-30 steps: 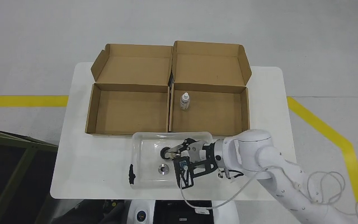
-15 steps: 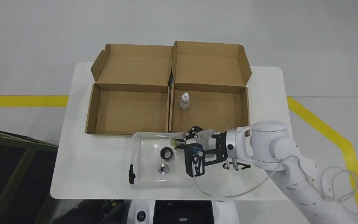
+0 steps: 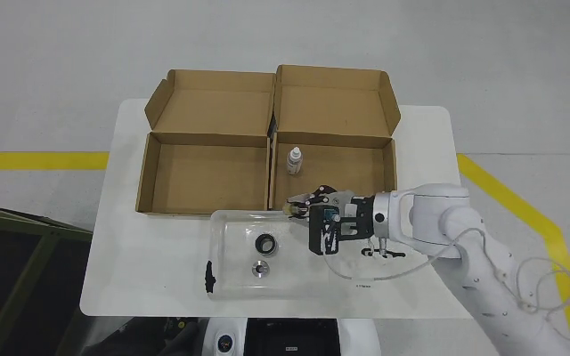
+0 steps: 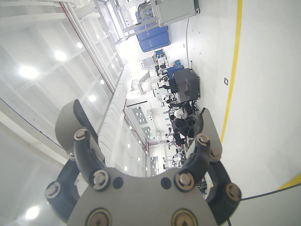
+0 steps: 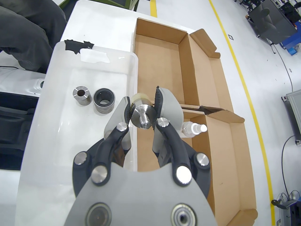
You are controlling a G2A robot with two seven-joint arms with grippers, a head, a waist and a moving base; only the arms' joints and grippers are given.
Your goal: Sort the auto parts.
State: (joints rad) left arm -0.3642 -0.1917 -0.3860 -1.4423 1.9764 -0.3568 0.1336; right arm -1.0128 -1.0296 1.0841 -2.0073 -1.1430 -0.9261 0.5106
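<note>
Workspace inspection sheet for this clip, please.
Surface: white table bearing a clear bin, one open box and a second box.
Job's things: black ring and metal cylinder in the bin; spray bottle in the second box.
Clutter: black tape on the bin's end.
Grippers: right gripper jaws shut on a metal part above the bin's rim; left gripper jaws open, holding nothing.
Cables: thin cable trailing from the right gripper.
Surroundings: yellow floor line.

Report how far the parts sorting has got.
Done: one spray bottle sits in a cardboard box. In hand: the right hand grips a threaded steel part above the rim of the clear bin. Left: a slotted steel collet and a black-bored sleeve lie inside it.
</note>
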